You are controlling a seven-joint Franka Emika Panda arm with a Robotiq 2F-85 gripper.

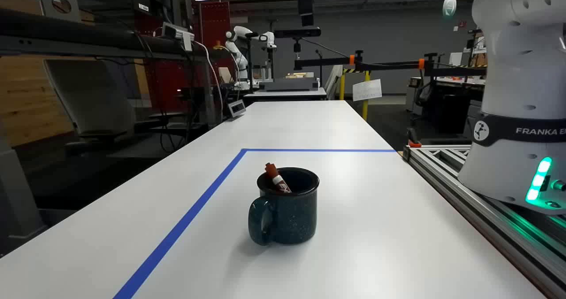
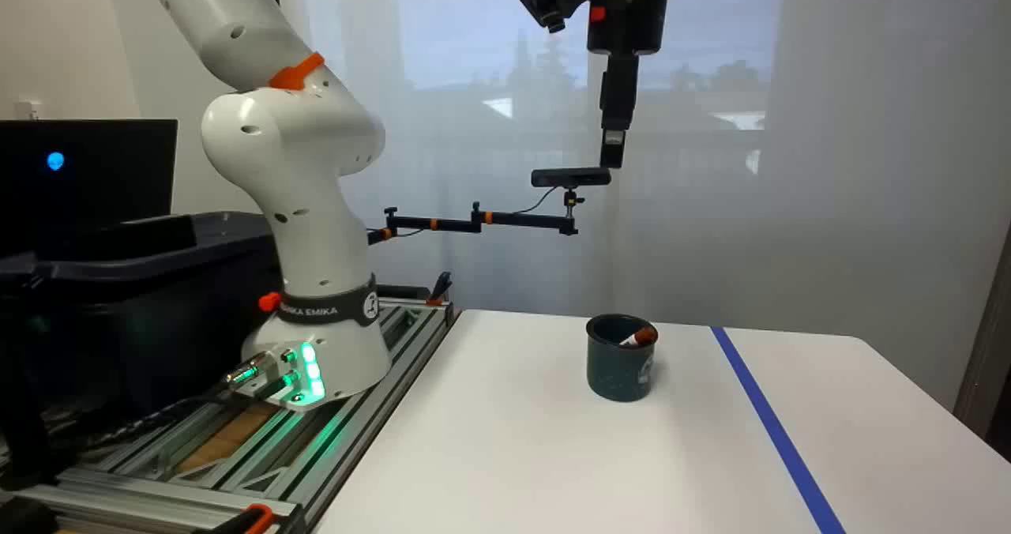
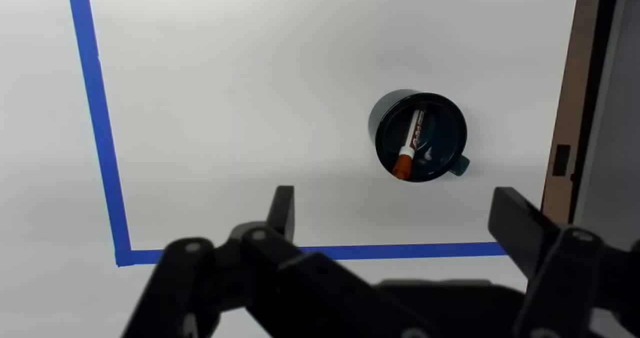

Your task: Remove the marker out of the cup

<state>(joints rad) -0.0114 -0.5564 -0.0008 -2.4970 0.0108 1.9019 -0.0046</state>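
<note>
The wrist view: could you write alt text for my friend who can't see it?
A brown-capped marker leans in a dark blue-green mug on a white tabletop, seen from above. An open black robot gripper shows at the bottom, holding nothing. Blue tape runs down the left and across the lower part.

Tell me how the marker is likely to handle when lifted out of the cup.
The marker is probably stiff, since it looks straight from end to end. It may pivot when gripped, because it leans inside the cup with its red-brown cap poking out above. Laid down, it could well roll, as it looks slim and round.
</note>
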